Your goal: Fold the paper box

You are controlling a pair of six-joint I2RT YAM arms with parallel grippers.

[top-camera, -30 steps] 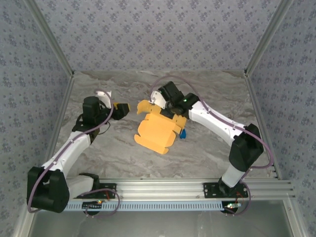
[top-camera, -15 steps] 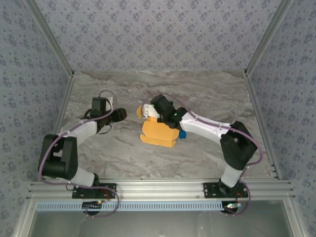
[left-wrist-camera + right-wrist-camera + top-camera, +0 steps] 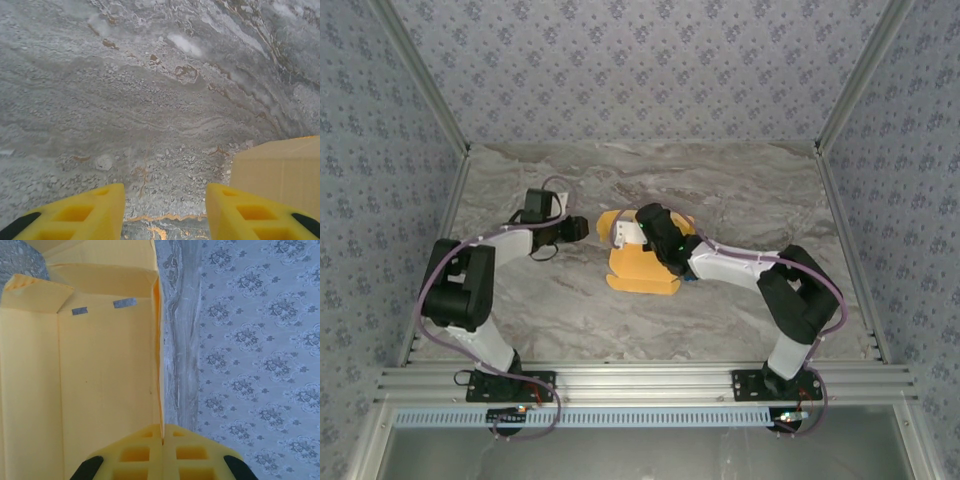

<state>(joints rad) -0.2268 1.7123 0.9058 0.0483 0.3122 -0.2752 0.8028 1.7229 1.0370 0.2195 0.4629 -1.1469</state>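
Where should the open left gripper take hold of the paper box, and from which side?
Probably pinch the paper box by its thin left-facing panel edge, coming in low from the left: the left gripper is open beside it, and sheet edges suit a two-finger pinch. The right gripper is shut on another panel edge.

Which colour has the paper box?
Yellow-orange; the paper box shows best in the right wrist view.
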